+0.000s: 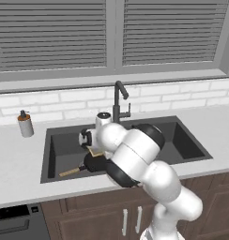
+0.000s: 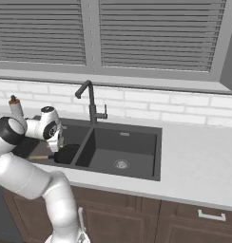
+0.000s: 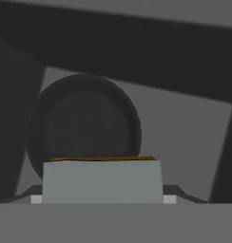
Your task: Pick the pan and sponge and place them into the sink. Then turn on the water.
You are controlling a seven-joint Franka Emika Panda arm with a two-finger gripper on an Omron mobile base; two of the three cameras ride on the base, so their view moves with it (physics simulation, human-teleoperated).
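Gripper [image 3: 102,197] was clamped on the sponge [image 3: 102,182], over the sink [image 1: 53,145]. Inside the left basin lay the pan [image 3: 84,126].

Window: I see a wide window [image 1: 111,33] behind the counter, grey slatted blinds fully lowered, a grey frame with one upright post in the middle.
Sill: a plain grey ledge [image 1: 88,80] runs under it.
Wall: white brick tile backsplash [image 2: 184,110] between the ledge and the worktop.
Worktop: pale grey counter [image 2: 198,161], flat and evenly lit, no hard shadows.
Cabinets: dark brown wooden doors [image 2: 175,223] below, with pale metal bar handles [image 2: 212,216].
Appliance: at the lower left of my left base view, a dark appliance front [image 1: 15,222].
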